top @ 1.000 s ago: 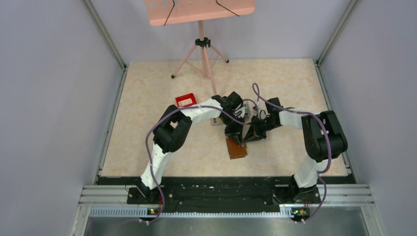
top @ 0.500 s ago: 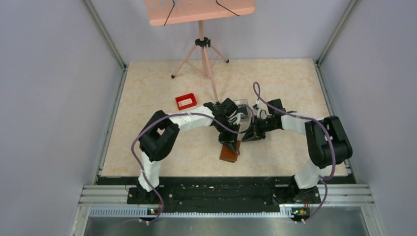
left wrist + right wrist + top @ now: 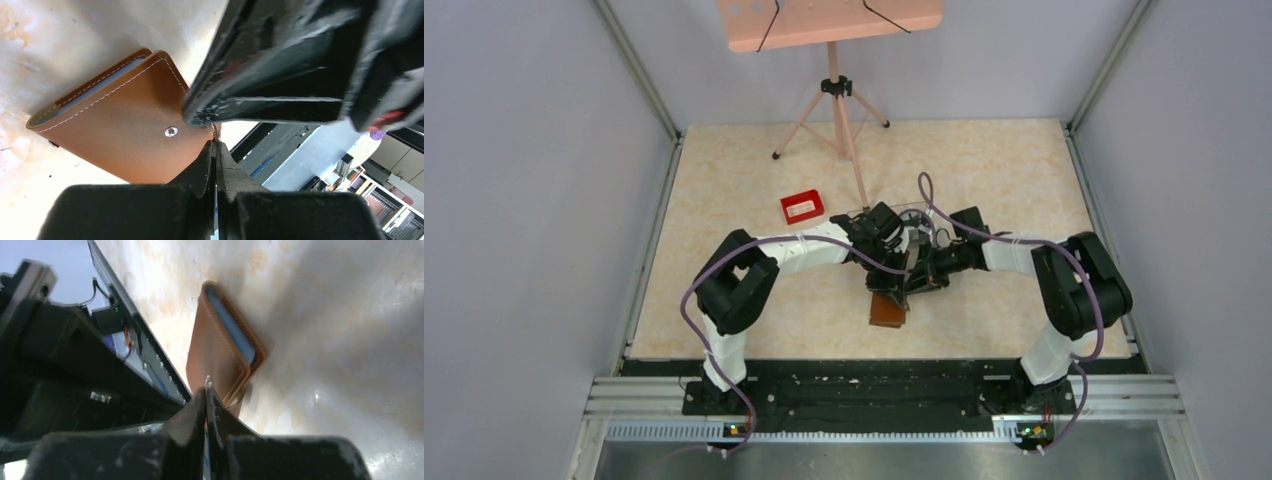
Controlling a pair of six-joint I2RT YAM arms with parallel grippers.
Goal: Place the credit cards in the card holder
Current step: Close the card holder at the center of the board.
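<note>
While both arms reach inward over the middle of the table (image 3: 724,200), the left end effector (image 3: 892,292) and the right end effector (image 3: 912,282) meet almost tip to tip above the card holder (image 3: 886,312), which lies folded on the table just in front of them. Each wrist view shows its own fingers pressed together with only a hairline seam, the tips at the holder's edge; whether either pair nips the leather there is hard to tell. A blue credit card (image 3: 234,329) sits between the brown leaves, its edge showing along the open side. Compared with a second ago, the holder lies a little further left and looks narrower. The right end effector has drawn closer to the left one, and the left arm has swung off the red tray (image 3: 802,207), which now shows whole.
</note>
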